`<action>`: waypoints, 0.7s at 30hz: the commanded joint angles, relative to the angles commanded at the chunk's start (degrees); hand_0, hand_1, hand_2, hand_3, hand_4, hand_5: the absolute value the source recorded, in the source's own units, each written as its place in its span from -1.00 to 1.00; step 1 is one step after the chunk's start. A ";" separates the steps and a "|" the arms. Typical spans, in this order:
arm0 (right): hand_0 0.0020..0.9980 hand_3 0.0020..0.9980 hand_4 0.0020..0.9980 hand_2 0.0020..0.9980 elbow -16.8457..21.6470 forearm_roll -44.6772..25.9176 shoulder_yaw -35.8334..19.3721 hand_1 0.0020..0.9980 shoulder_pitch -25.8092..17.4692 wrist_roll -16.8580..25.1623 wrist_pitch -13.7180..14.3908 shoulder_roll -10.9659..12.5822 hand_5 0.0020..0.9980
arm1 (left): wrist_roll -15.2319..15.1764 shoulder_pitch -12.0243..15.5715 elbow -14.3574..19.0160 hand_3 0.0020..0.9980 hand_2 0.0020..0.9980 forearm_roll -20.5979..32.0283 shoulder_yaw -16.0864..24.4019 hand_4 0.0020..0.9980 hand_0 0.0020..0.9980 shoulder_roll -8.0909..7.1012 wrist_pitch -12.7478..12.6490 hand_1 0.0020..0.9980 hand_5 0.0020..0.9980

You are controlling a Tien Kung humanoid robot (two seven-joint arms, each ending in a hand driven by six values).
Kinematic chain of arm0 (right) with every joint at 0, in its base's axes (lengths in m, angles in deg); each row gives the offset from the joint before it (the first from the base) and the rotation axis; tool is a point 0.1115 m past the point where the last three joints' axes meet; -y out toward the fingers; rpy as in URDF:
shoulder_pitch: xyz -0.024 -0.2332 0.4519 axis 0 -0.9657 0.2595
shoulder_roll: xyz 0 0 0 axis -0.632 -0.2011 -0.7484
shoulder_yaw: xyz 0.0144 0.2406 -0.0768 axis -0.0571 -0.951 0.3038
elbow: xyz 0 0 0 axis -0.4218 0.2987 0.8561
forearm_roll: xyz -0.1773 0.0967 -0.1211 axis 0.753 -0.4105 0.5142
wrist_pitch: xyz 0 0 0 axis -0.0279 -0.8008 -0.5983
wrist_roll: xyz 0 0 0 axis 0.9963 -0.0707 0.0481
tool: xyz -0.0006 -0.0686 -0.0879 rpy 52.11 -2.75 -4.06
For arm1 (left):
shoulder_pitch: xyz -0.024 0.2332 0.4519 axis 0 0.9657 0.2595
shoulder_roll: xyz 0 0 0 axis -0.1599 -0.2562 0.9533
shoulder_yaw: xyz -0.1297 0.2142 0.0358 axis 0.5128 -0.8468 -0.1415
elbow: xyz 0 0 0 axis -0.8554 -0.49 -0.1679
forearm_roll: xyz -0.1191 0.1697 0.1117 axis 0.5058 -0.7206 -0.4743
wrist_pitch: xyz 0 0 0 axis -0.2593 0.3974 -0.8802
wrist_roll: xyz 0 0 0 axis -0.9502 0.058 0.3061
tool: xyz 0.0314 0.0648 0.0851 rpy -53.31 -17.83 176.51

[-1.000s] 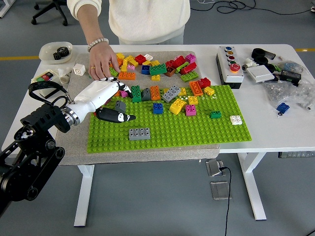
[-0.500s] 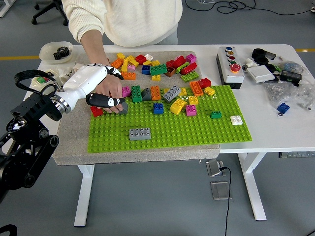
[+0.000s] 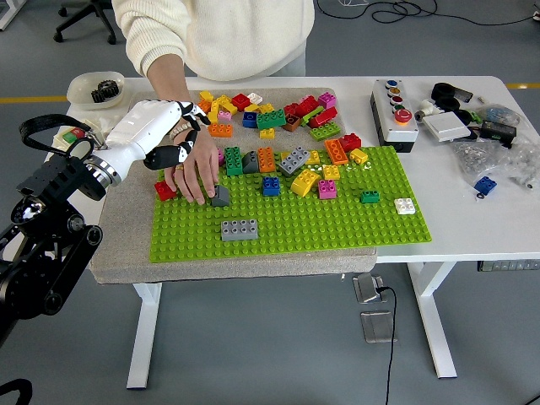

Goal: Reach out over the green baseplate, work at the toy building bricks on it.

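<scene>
Left robot hand (image 3: 160, 135) (glossy white shell) overlaps person's hand (image 3: 196, 169).

Person's hand (image 3: 196, 173) now on grey brick (image 3: 220, 197)

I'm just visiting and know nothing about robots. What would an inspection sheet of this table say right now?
Surface: white table, grey mat under green baseplate.
Job's things: coloured bricks scattered on the plate and heaped behind it; grey brick alone near front.
Clutter: button box, bowl, bagged parts far right.
Grippers: left hand open, above the plate's left end; right not seen.
Cables: black cable under table.
Surroundings: person's hand touching a dark grey brick.
</scene>
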 joint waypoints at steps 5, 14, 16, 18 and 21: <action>0.46 0.04 0.43 0.23 0.00 0.03 -0.05 0.21 0.03 0.01 0.01 0.00 0.05 | -0.10 -0.17 0.03 0.23 0.15 0.31 0.21 -0.56 0.23 0.03 0.58 0.26 -1.00; 0.46 0.04 0.43 0.23 0.00 0.01 -0.11 0.21 0.11 0.02 0.02 0.03 0.05 | 0.07 -0.58 -0.22 0.45 0.33 -0.33 0.50 0.36 0.52 0.08 4.54 0.48 -0.65; 0.46 0.04 0.43 0.23 0.00 0.08 -0.12 0.22 0.09 0.02 0.02 0.04 0.05 | 0.15 -0.71 -0.58 0.57 0.44 -0.50 0.46 0.64 0.58 0.09 5.05 0.55 -0.61; 0.46 0.04 0.43 0.23 0.00 0.12 -0.12 0.22 0.08 0.02 0.02 0.04 0.05 | 0.16 -0.76 -0.78 0.57 0.44 -0.63 0.42 0.64 0.58 0.09 5.18 0.55 -0.61; 0.46 0.04 0.43 0.23 0.00 0.19 -0.10 0.22 0.00 0.02 0.00 0.04 0.05 | 0.15 -0.85 -1.39 0.55 0.46 -0.83 0.22 0.69 0.67 0.15 5.45 0.61 -0.62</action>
